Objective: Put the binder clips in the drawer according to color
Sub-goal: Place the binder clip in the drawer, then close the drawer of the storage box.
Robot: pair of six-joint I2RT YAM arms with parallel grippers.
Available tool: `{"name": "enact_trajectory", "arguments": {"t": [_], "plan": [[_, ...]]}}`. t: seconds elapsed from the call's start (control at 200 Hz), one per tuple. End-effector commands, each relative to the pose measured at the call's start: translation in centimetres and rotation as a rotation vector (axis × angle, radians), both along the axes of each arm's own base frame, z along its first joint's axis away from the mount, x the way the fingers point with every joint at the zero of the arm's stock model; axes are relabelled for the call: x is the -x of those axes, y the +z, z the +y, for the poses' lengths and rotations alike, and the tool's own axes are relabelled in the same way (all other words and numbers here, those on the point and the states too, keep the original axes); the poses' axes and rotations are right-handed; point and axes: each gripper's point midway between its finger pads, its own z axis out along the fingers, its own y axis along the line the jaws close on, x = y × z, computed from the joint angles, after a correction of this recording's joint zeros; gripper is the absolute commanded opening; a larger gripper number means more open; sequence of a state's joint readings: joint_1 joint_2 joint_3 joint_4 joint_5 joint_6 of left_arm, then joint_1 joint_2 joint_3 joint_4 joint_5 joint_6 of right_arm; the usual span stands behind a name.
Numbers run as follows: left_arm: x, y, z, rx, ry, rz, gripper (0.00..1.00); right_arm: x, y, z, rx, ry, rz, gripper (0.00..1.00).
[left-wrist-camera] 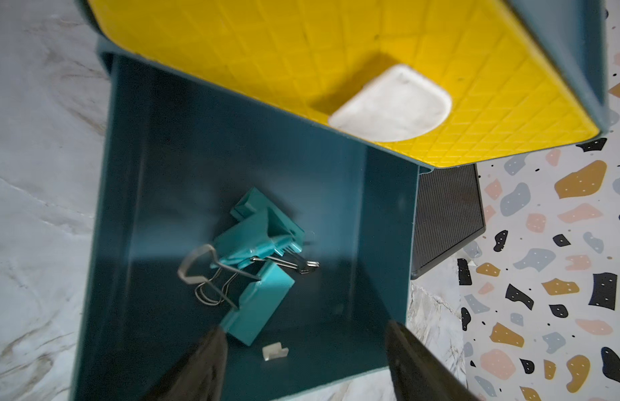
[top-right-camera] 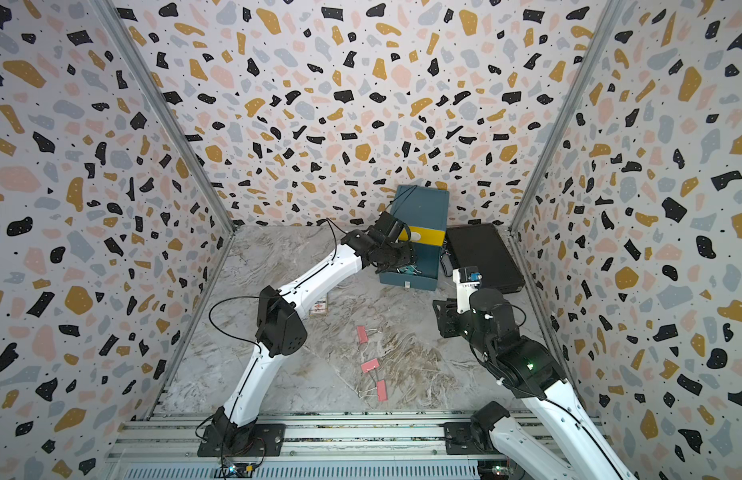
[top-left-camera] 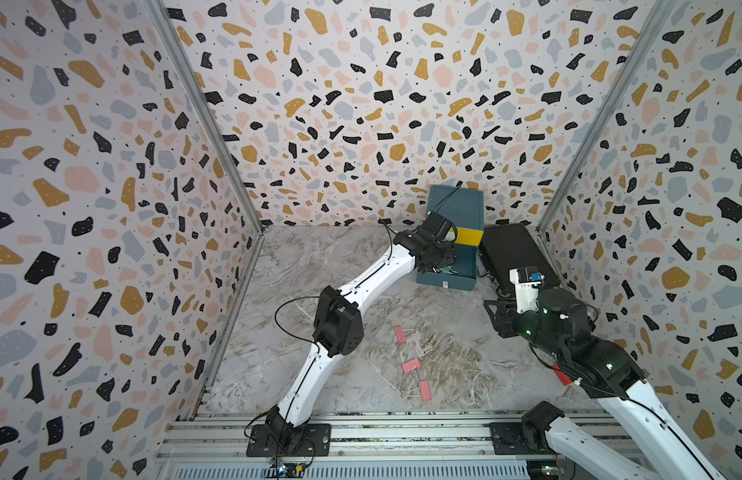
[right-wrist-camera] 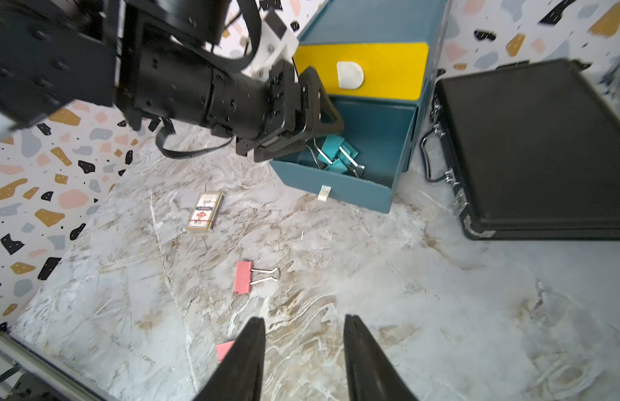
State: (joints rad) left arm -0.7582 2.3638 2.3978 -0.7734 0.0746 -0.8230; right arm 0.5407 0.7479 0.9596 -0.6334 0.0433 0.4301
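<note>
The drawer cabinet (top-left-camera: 456, 208) stands at the back right, its yellow top front (left-wrist-camera: 301, 52) closed. Below it a teal drawer (top-left-camera: 446, 284) is pulled out. Several teal binder clips (left-wrist-camera: 256, 239) lie tangled on the drawer's floor, also seen in the right wrist view (right-wrist-camera: 336, 152). My left gripper (left-wrist-camera: 306, 326) hangs open over this drawer, nothing between its fingers. Three pink binder clips lie on the marble floor in both top views (top-left-camera: 399, 333) (top-left-camera: 411, 365) (top-left-camera: 424, 390). My right gripper (right-wrist-camera: 305, 323) is open and empty above the floor. One pink clip (right-wrist-camera: 243, 283) lies ahead of it, and another (right-wrist-camera: 225, 349) is half hidden by a finger.
A flat black case (right-wrist-camera: 538, 145) lies right of the cabinet against the wall. A small printed card box (right-wrist-camera: 205, 211) lies on the floor left of the open drawer. A red block (top-left-camera: 562, 376) shows under my right arm. Patterned walls enclose three sides.
</note>
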Motion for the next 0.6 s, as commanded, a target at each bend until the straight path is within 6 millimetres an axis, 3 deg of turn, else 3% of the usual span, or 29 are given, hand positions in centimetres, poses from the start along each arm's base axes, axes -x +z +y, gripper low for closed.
{"name": "enact_trajectory", "arguments": {"t": [0.0,0.145,0.32,0.531,0.596], "plan": [[0.0,5.5,0.6,0.075,0.001,-0.072,0.73,-1.1,-1.3,1.5,-0.083,0.012,0.080,0.42],[0.4,7.4,2.5,0.104,0.026,-0.097,0.62,-4.1,-3.7,2.5,-0.264,-0.045,0.161,0.38],[1.3,9.1,7.1,0.120,0.076,-0.120,0.56,-8.2,-6.2,3.1,-0.421,-0.141,0.188,0.31],[4.2,7.9,13.8,0.117,0.122,-0.099,0.56,-11.6,-9.8,3.5,-0.563,-0.268,0.222,0.27],[5.6,6.6,15.7,0.109,0.124,-0.082,0.57,-12.3,-10.2,3.5,-0.611,-0.293,0.211,0.29]]}}
